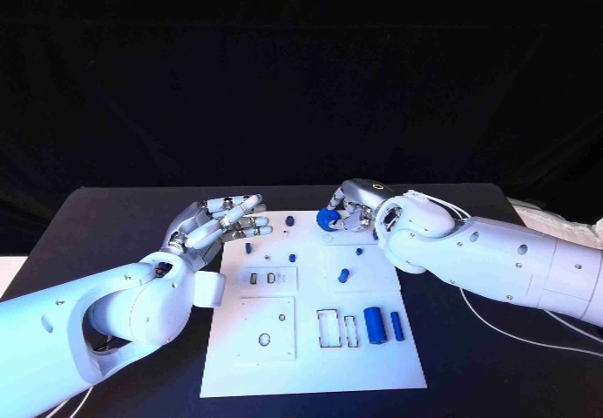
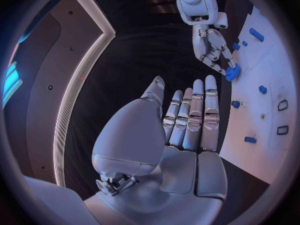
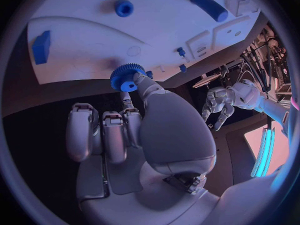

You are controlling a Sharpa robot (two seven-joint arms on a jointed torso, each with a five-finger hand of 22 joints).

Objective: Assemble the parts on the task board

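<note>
One blue gear (image 3: 127, 77) is pinched between the thumb and fingertips of the right hand (image 1: 358, 207), which holds it over the far edge of the white board (image 1: 315, 366), near its far right corner. In the right wrist view the gear's toothed disc faces the board with its short hub toward the palm, so its axis looks roughly square to the board's surface; the seat it belongs in cannot be told from these pictures, though it probably lies close below or just beside the hand. The left hand (image 1: 224, 222) hovers beside the board's far left edge with its fingers stretched out, close together and holding nothing. The right hand is plainly the nearer one to the gear's place. Other blue pieces rest on the board: a thick cylinder (image 1: 373, 324) and a thinner bar (image 1: 397, 326) near the robot, both lying lengthwise along the board, and small pegs (image 1: 343, 275) farther up.
</note>
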